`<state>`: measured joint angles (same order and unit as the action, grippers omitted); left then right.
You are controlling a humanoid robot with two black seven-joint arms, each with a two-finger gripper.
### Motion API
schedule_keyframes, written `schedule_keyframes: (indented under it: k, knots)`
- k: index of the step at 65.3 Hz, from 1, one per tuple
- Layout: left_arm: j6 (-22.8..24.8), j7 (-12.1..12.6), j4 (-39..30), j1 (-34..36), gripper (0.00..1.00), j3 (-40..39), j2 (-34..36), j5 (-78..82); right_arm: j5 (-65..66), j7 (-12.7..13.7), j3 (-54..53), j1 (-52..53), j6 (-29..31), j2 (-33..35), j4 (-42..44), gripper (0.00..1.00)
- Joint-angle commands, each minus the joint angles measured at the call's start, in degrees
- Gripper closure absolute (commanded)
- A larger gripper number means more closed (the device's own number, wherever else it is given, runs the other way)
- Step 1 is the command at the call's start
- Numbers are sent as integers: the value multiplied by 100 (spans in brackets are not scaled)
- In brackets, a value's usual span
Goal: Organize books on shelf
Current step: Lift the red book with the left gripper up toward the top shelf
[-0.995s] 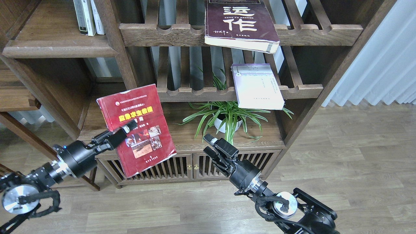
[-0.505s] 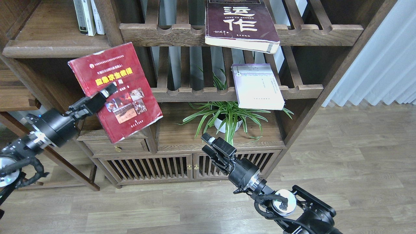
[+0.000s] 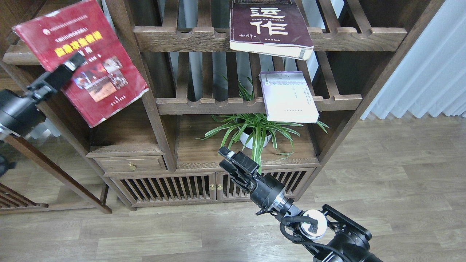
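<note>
My left gripper (image 3: 71, 64) is shut on the red book (image 3: 96, 78) with the photo collage. It holds the book tilted, up in front of the dark plank shelf (image 3: 14, 58) at the upper left, and the book covers most of that shelf. The thick maroon book (image 3: 269, 25) lies on the top slatted rack, its corner over the front rail. One rack lower, the pale lavender-white book (image 3: 289, 96) also overhangs the rail. My right gripper (image 3: 226, 161) hangs open and empty in front of the low cabinet, below the plant.
A potted spider plant (image 3: 255, 131) stands on the cabinet top (image 3: 204, 156). Underneath are slatted doors (image 3: 182, 187) and a small drawer (image 3: 127, 165). An upright post (image 3: 145, 83) separates the left bay from the racks. A white curtain (image 3: 429, 65) hangs at the right.
My left arm has lifted the red book up and to the left, from cabinet height to the upper-left shelf. The right gripper has drifted slightly left and up.
</note>
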<state>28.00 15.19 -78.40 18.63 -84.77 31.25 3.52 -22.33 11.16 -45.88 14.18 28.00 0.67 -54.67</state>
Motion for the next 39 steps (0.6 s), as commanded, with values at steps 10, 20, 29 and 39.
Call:
schedule_keyframes:
  k: [10,20,29,39]
  knots:
    - [0,450,61,18,99,-812,13,9,9,0,8,58,0,3,0,21]
    - [0,881,114,395,100,-980,-5,35,9,0,44,58,0,3,0,20]
    - [0,925,246,1045,100,-1067,-5,333,70,0,26,76,0,3,0,20]
    - [0,925,290,1441,100,-1252,-5,685,97,0,17,120,0,3,0,20]
